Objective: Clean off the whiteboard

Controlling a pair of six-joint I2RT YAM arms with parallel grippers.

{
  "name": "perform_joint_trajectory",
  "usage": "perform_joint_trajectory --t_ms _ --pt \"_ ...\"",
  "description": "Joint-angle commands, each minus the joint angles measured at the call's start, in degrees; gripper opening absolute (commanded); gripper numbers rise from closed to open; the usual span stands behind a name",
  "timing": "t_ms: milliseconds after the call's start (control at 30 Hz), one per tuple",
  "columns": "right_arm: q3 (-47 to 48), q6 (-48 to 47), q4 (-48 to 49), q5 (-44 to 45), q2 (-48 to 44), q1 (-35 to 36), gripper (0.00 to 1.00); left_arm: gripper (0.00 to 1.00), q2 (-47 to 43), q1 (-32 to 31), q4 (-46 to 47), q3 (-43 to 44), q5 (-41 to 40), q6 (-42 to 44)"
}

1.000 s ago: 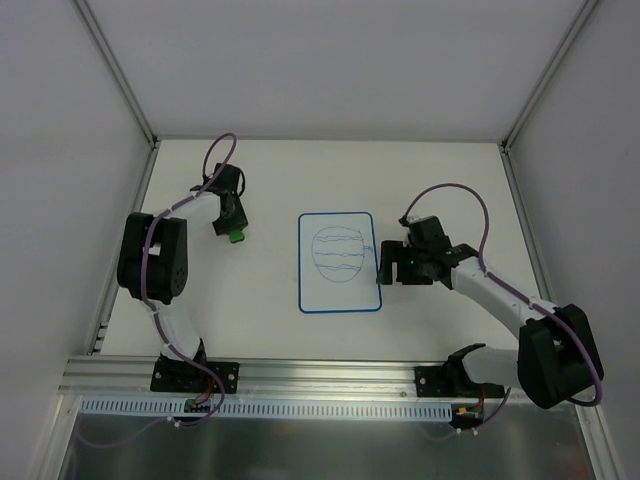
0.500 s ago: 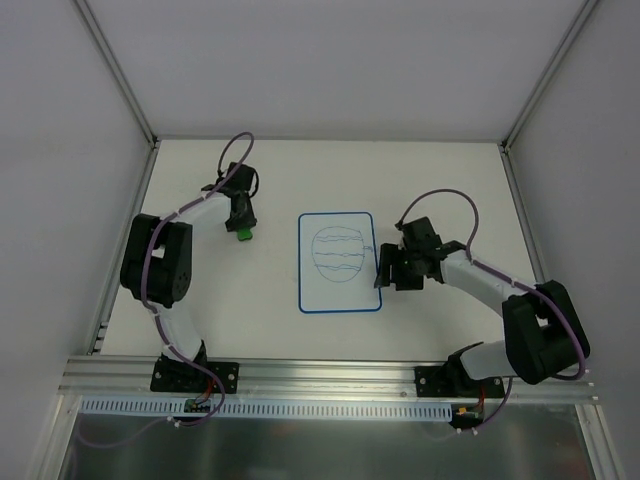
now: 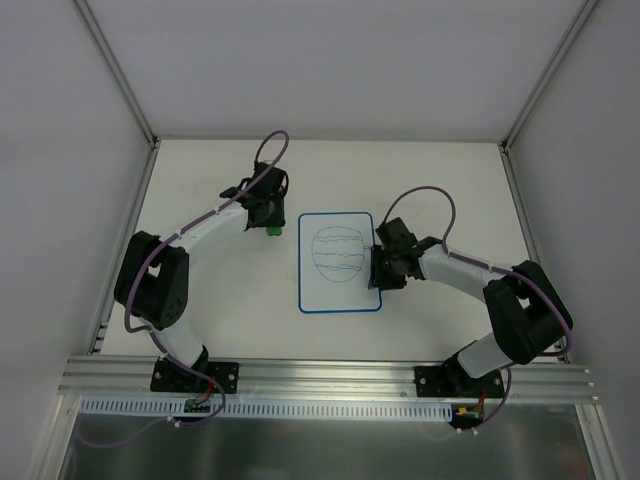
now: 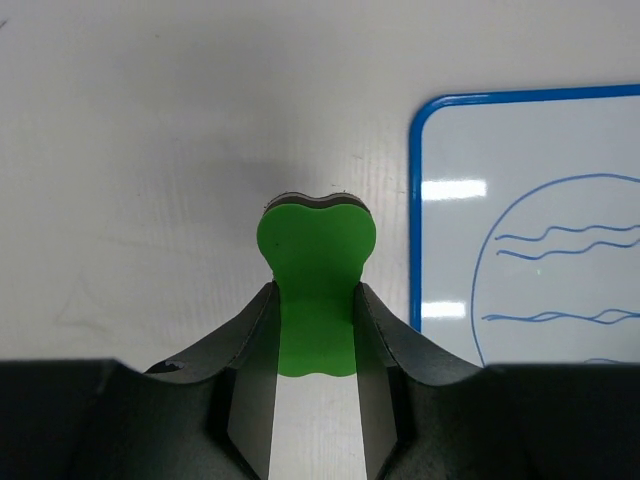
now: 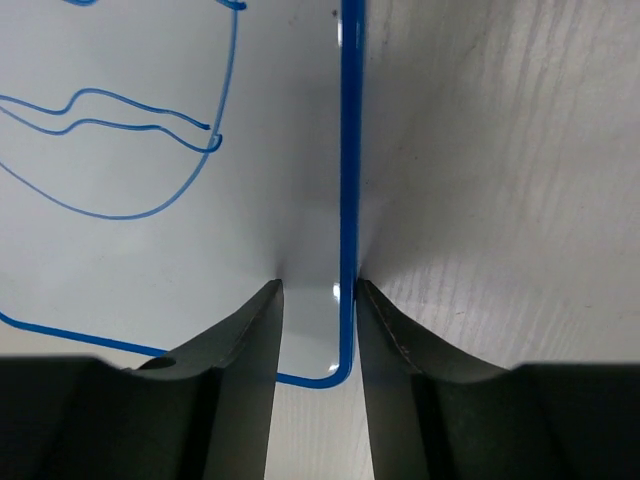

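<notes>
The whiteboard (image 3: 340,262) lies flat mid-table, blue-bordered, with a blue circle and wavy lines drawn on it. My left gripper (image 3: 270,222) is just left of its far left corner, shut on a green eraser block (image 3: 273,230). In the left wrist view the block (image 4: 315,260) sticks out between the fingers (image 4: 250,350), with the whiteboard (image 4: 530,200) to the right. My right gripper (image 3: 380,268) is at the board's right edge. In the right wrist view it (image 5: 318,290) straddles the blue border near a corner of the whiteboard (image 5: 150,240), jaws narrowly apart and holding nothing.
White walls and metal frame posts (image 3: 120,80) enclose the table. An aluminium rail (image 3: 320,375) runs along the near edge by the arm bases. Purple cables loop above both wrists.
My left gripper has carried the green block rightward toward the board's far left corner. My right gripper has moved left onto the board's right edge.
</notes>
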Motion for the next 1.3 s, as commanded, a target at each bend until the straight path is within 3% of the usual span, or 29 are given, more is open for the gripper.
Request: perform_joint_trajectory --t_ms 0,267,300,367,600,867,1267 --pt "-0.1 5.7 0.6 6.2 1.9 2.8 0.37 0.02 -1.6 -1.9 -0.1 2.6 2.9 3.4" --pt "-4.4 12.0 -0.3 13.3 -0.5 5.5 0.15 0.02 4.5 -4.5 -0.1 6.2 5.2 6.0" --pt "-4.4 12.3 -0.4 13.6 -0.2 5.5 0.07 0.02 5.5 -4.9 -0.1 7.7 4.8 6.3" --pt "-4.0 11.9 -0.7 13.5 0.2 5.4 0.00 0.02 8.2 -6.2 -0.2 9.3 4.4 7.1" --pt "-3.7 12.9 -0.5 13.2 2.2 5.6 0.00 0.02 15.9 -8.4 -0.2 16.0 2.6 8.0" --pt "-2.6 13.1 -1.5 16.2 0.2 5.5 0.00 0.01 21.9 -9.5 -0.5 18.1 -0.3 8.7" --pt "-0.2 12.4 -4.3 16.8 -0.4 5.4 0.00 0.00 33.0 -17.5 -7.1 27.3 4.8 6.3"
